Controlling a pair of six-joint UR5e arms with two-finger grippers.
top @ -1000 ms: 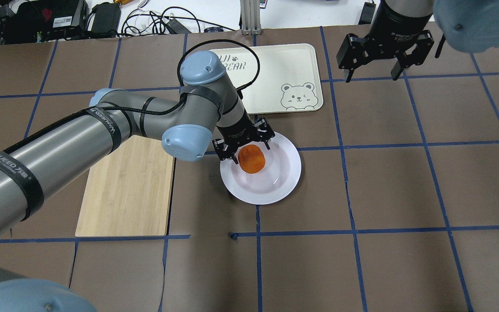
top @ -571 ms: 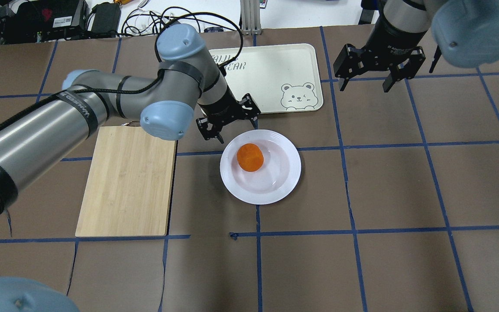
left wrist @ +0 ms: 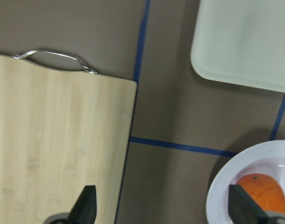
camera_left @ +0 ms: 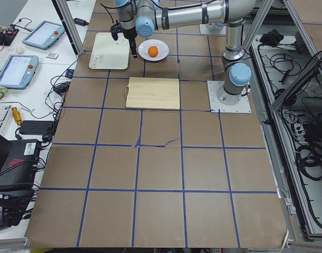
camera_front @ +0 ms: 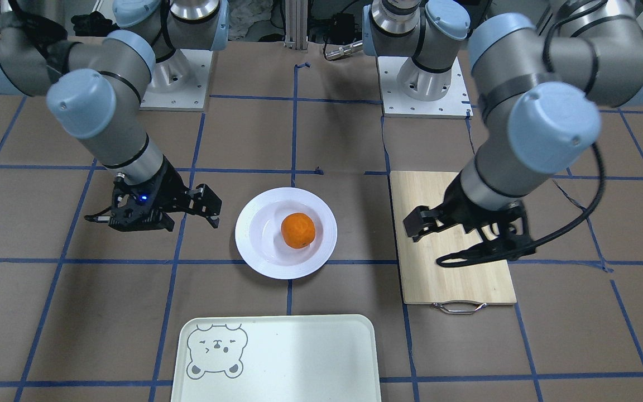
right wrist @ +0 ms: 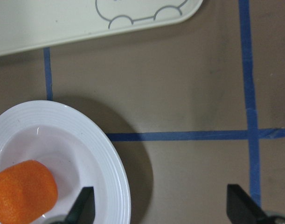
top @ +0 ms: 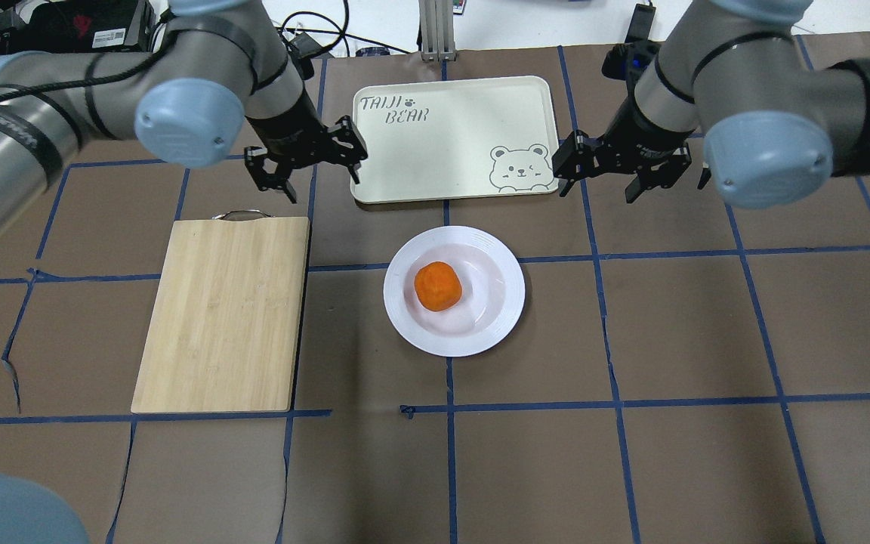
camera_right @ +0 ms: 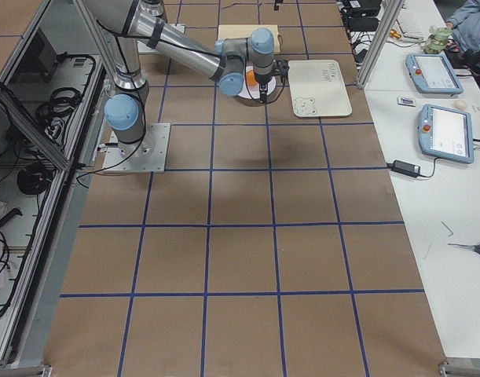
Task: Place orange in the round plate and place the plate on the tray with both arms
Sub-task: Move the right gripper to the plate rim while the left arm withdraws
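orange [top: 438,286] in round plate [top: 497,317] (near tray [top: 473,121])

In the front-facing view the bottom edge cuts off the lower part of the tray [camera_front: 299,357]. In the right wrist view we see the round plate [right wrist: 112,177] and the orange [right wrist: 23,191] run off the left and bottom edges. In the left wrist view, so does the wooden cutting board [left wrist: 53,140].
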